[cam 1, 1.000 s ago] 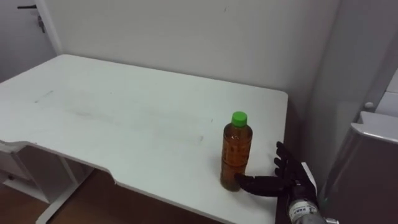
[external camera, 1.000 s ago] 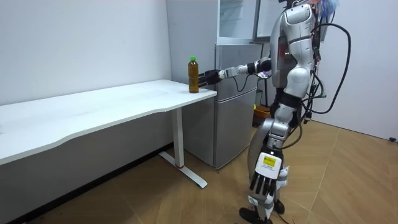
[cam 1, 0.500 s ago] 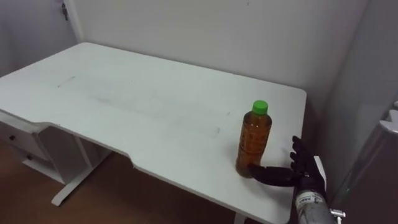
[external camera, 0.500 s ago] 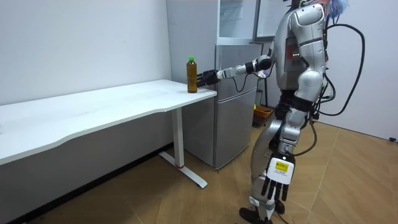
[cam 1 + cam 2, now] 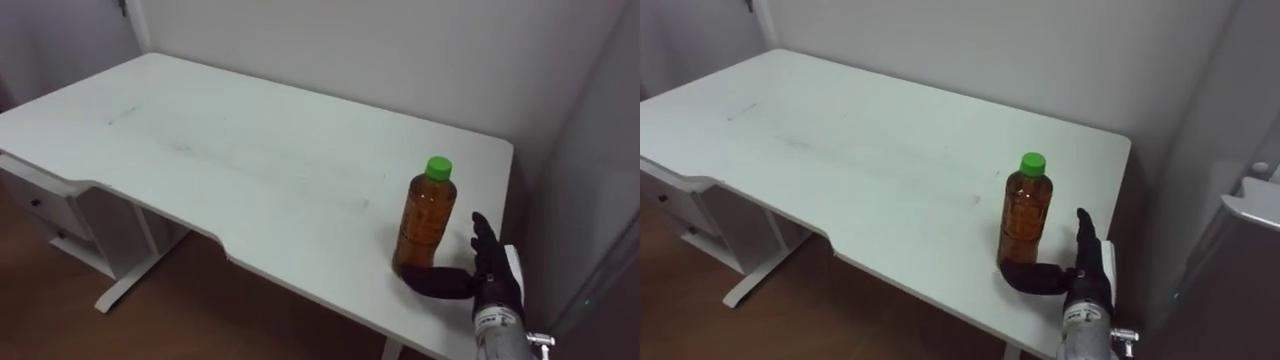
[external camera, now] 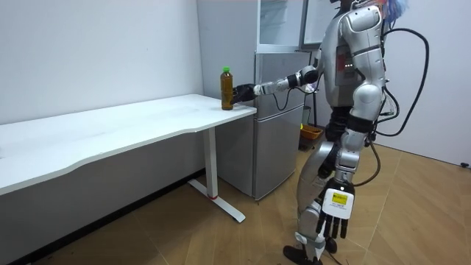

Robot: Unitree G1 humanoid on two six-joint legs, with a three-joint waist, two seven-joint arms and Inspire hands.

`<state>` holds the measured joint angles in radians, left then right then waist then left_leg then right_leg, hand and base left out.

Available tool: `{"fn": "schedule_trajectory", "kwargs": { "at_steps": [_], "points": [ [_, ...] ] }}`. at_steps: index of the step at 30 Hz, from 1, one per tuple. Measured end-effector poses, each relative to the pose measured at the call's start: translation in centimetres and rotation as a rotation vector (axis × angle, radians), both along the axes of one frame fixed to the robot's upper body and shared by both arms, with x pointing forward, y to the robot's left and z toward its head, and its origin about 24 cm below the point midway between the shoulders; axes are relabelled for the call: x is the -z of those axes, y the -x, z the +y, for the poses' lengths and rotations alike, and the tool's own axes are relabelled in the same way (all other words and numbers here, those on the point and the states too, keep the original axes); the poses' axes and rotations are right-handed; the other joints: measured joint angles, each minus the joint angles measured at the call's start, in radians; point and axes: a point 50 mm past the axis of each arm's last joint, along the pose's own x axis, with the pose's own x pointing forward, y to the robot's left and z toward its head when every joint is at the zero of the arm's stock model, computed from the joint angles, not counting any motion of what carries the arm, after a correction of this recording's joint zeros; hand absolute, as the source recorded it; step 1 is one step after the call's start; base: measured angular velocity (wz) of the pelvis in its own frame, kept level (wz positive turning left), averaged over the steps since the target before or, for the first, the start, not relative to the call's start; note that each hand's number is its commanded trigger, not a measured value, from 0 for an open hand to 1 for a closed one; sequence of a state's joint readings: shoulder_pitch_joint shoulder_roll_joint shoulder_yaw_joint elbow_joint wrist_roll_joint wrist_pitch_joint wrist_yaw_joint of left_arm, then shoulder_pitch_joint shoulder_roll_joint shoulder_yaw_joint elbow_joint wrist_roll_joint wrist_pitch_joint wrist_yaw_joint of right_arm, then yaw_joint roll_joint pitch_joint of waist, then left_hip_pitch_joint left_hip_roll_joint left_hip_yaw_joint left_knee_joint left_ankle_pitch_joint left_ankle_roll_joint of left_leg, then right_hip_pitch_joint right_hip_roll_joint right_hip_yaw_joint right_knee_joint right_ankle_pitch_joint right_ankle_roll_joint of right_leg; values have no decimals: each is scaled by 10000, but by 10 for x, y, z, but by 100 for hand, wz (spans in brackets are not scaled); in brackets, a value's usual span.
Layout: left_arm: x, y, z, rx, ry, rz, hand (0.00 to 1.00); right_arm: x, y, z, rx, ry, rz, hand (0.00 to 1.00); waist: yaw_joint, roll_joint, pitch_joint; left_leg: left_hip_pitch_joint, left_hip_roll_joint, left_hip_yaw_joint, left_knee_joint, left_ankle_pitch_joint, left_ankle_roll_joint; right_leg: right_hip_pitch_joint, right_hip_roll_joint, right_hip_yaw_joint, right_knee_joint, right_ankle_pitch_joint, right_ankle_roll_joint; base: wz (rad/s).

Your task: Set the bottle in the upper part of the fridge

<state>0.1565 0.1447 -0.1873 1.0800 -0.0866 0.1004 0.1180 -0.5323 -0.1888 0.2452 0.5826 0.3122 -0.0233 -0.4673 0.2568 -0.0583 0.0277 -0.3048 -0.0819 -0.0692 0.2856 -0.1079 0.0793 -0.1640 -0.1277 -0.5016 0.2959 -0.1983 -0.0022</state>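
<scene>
Fingers (image 5: 484, 245) of the right hand (image 5: 494, 288) stand straight and spread just to the right of the bottle (image 5: 427, 222), apart from its side, while the thumb reaches across low and lies against the front of the bottle's foot. The bottle, amber with a green cap, stands upright on the white surface (image 5: 240, 165) near its right end and close to the front edge. Both eye views show this thumb contact plainly. From the room view the hand is a dark shape at the bottle's side, and whether they touch cannot be told there. That view adds the stance: the robot stands on the wooden floor (image 6: 221, 239) beside the grey fridge (image 6: 276, 140), right arm stretched level to the surface's end, and its left hand (image 6: 333, 217) hangs by the thigh with fingers loose and pointing down. The right eye view catches the fridge's pale top corner (image 5: 1252, 212) just beyond the surface's end. A plain wall (image 5: 400, 50) runs behind.
</scene>
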Motion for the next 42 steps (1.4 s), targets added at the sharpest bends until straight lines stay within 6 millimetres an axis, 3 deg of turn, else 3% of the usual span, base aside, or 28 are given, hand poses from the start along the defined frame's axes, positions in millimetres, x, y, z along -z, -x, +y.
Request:
{"fn": "schedule_trajectory", "kwargs": {
  "at_steps": [6,23,24,25,28,38,42],
  "points": [
    [-1,-10,1,61,-28,-370,0,-9,0,11,-516,96,-431,0,263,-64,-5,-2,-13,-49,-26,8,-11,-10,-7,-60,-18,-6,-1,2],
    [-3,-8,10,-44,-222,-488,0,-9,0,12,-403,-542,-451,0,252,-61,32,-6,-52,-242,2,14,-27,125,6,-190,-42,-2,-4,3],
    [-3,-7,10,-49,-221,-467,0,-9,0,12,-383,-638,-426,56,251,-53,38,-4,-52,-242,4,14,-27,128,6,-192,-42,-2,-3,0],
    [-3,-5,10,-50,-218,-410,0,-8,0,11,-322,-795,-365,100,251,-31,52,-5,-52,-244,12,14,-27,134,7,-200,-42,-1,-4,0],
    [-3,-4,8,61,-188,-339,0,0,1,8,-180,-1123,-11,100,262,15,79,-11,-52,-251,46,15,-28,144,-3,-215,-13,-2,-4,0],
    [-2,-1,6,285,-156,-128,0,2,-1,-18,905,-3036,-66,100,241,30,81,-80,-66,-240,66,15,-25,94,-17,-236,-59,-12,1,0],
    [-2,-1,7,222,-155,-115,0,2,-1,-19,832,-3121,-90,100,243,36,77,-48,-65,-213,62,14,-23,98,-17,-216,-70,-16,9,0]
  ]
}}
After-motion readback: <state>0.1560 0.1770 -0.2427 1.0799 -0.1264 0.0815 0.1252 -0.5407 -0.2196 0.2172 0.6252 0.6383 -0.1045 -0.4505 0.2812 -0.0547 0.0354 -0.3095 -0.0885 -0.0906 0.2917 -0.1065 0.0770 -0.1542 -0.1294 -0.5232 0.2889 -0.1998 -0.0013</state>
